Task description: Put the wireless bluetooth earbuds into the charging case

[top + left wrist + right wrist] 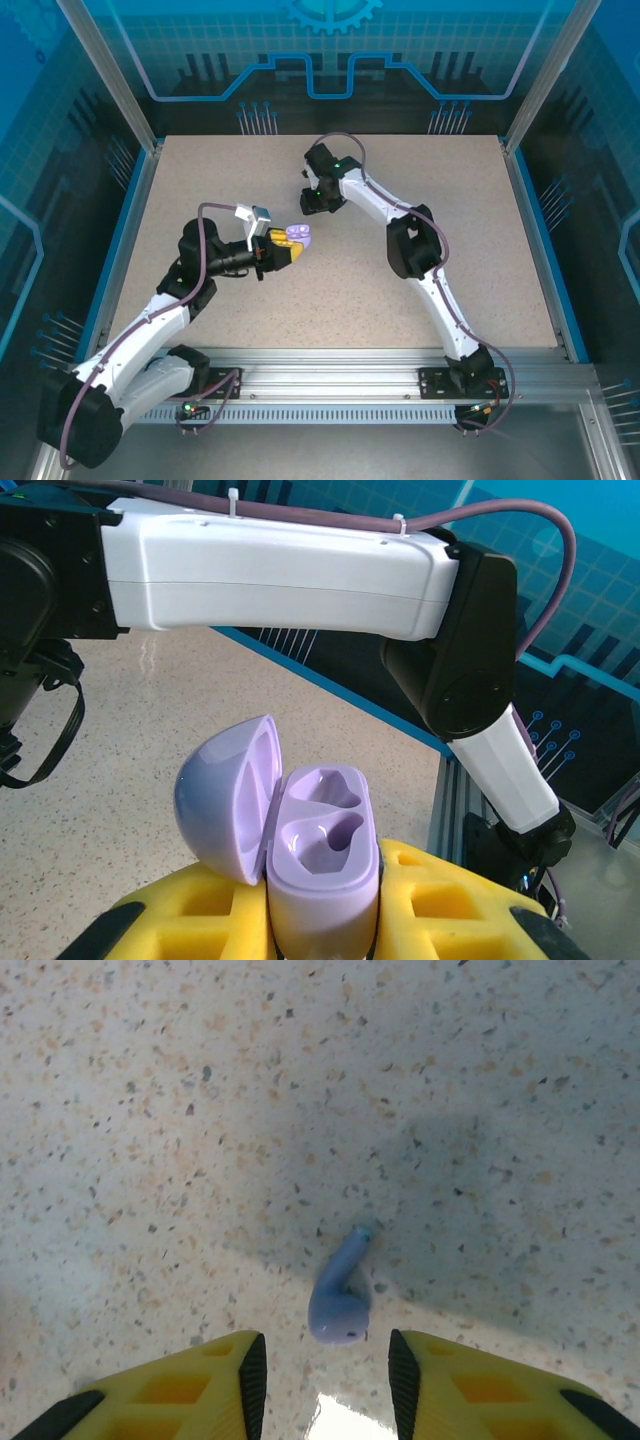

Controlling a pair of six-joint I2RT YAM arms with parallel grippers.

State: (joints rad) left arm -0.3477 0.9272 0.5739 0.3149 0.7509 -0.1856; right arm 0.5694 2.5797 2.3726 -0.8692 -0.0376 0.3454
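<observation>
Right, nearest me the left gripper (320,925) is clamped on the lilac charging case (322,855), lid (225,795) swung open, both wells empty. Farther out, the right gripper (325,1360) stands with jaws apart over a lilac earbud (335,1300) lying on the table (150,1110), bulb just ahead of the gap, stem pointing away. I judge it feather-light, hard and slick, so I'd pinch across the bulb. That arm reaches forward, wrist pointing down.

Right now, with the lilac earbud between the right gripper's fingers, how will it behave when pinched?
The earbud looks glossy hard plastic: probably rigid but slippery. Its rounded head may pivot out of the right gripper. Tiny, so likely very light.
</observation>
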